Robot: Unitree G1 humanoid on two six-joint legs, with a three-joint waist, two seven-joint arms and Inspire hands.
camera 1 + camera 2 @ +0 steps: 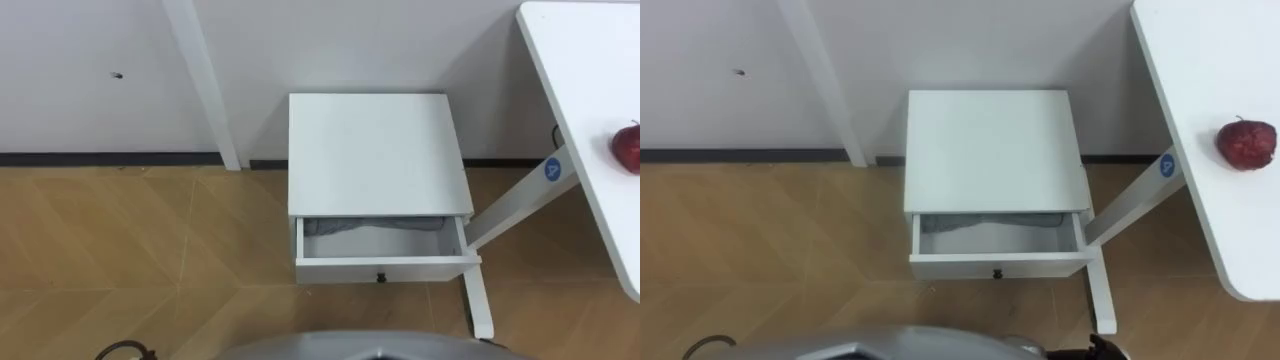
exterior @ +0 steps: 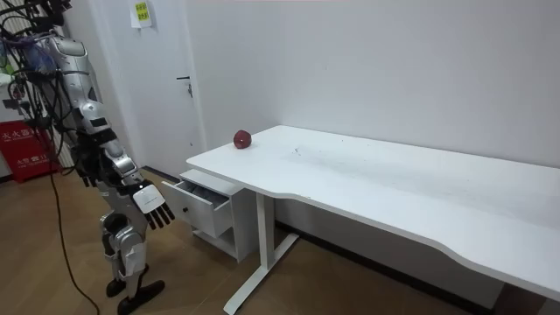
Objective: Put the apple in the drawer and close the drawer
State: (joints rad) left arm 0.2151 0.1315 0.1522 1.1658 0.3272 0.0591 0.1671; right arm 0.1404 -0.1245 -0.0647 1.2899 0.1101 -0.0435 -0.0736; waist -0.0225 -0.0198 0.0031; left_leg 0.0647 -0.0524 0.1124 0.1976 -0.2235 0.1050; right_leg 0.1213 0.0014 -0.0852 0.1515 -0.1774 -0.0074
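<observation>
A dark red apple (image 1: 628, 147) lies on the white table (image 1: 585, 70), near its left edge and to the right of a white bedside cabinet (image 1: 375, 150). The cabinet's drawer (image 1: 385, 268) is pulled out towards me, and a grey cloth (image 1: 370, 226) lies inside it. In the room view I stand a step back from the drawer (image 2: 203, 203), facing it. My right hand (image 2: 156, 206) hangs low in front of me with its fingers straight and spread, holding nothing. My left hand (image 2: 86, 168) shows dark beside my body. The apple (image 2: 242, 138) sits about midway along the table's left edge.
The table's white leg and foot (image 1: 478, 300) stand just right of the drawer. A slanted white post (image 1: 205, 80) rises left of the cabinet, against the wall. Wooden floor lies open to the left. A door (image 2: 166, 87) stands behind the cabinet in the room view.
</observation>
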